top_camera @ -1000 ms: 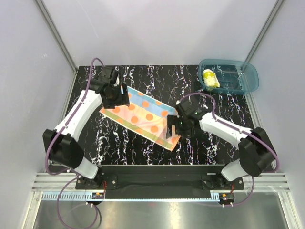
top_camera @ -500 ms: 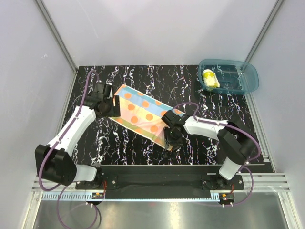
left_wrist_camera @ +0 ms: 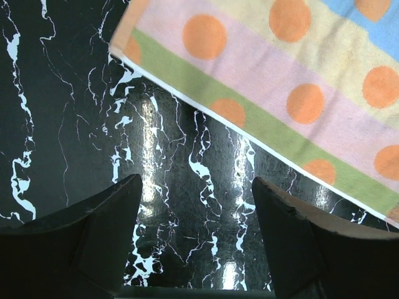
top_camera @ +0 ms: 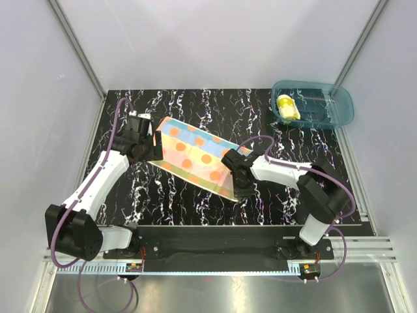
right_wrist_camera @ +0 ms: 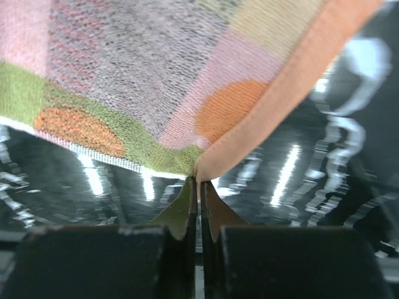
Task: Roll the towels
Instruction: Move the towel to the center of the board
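The orange-dotted striped towel (top_camera: 195, 153) lies spread flat and slanted on the black marbled table (top_camera: 195, 195). My right gripper (top_camera: 237, 184) is shut on its near right corner; in the right wrist view the fingertips (right_wrist_camera: 199, 182) pinch the orange hem where it meets the green stripe of the towel (right_wrist_camera: 156, 81). My left gripper (top_camera: 148, 145) stands open beside the towel's left corner. In the left wrist view, nothing but bare table shows between its fingers (left_wrist_camera: 196, 187), and the towel's edge (left_wrist_camera: 280, 93) lies just beyond them. The yellow towel (top_camera: 287, 107) sits rolled in the bin.
A translucent teal bin (top_camera: 332, 111) stands at the table's back right corner. Metal frame posts and white walls close in the sides and back. The arms' base rail runs along the near edge.
My right gripper lowered onto the towel's near right corner and shut on it. My left gripper moved left off the towel's corner and stays open.
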Robot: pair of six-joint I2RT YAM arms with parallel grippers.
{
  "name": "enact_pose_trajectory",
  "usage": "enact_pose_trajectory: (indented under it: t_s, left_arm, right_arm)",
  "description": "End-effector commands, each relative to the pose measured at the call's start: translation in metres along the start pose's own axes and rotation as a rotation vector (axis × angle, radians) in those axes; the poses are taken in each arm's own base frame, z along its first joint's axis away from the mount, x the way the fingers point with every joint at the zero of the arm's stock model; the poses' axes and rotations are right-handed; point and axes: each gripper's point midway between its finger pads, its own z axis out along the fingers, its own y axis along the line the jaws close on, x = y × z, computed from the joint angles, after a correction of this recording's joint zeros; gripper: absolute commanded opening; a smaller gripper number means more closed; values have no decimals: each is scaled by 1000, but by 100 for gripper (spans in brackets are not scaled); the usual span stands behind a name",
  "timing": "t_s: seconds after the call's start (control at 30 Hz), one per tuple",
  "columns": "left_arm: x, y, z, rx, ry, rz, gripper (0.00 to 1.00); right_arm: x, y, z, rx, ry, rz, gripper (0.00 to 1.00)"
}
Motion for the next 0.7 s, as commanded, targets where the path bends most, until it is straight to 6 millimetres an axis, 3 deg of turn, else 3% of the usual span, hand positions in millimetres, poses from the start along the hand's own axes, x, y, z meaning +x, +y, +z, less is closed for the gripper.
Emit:
enact_pose_trajectory:
  t_s: [0.0, 0.07, 0.13, 0.2, 0.27, 0.3, 0.37, 0.43, 0.67]
  left_arm:
    - [-14, 4, -6, -7, -74, -2, 76]
    - [-13, 4, -5, -10, -70, -1, 76]
    - [-12, 5, -4, -17, -63, -1, 77]
    - [-10, 6, -2, -23, -53, -3, 77]
    - [-8, 5, -1, -19, -45, -7, 77]
    - [-7, 4, 0, -16, -38, -14, 77]
    - [-2, 2, 2, -11, -14, -24, 77]
    - [2, 0, 5, -5, 10, -54, 77]
    - [34, -4, 27, 55, 118, -205, 76]
  right_arm:
    - [-16, -44, -23, 141, -74, 32, 0]
    - [-24, -71, -27, 182, -93, 110, 0]
    - [-32, -82, -33, 141, -112, 176, 0]
    - [-43, -110, -37, 150, -130, 273, 2]
    - [-58, -134, -42, 160, -155, 342, 36]
    - [-62, -139, -43, 157, -161, 356, 66]
    - [-74, -148, -49, 156, -190, 379, 85]
    - [-81, -153, -56, 167, -214, 393, 92]
    - [-85, -131, -78, 3, -297, 388, 91]
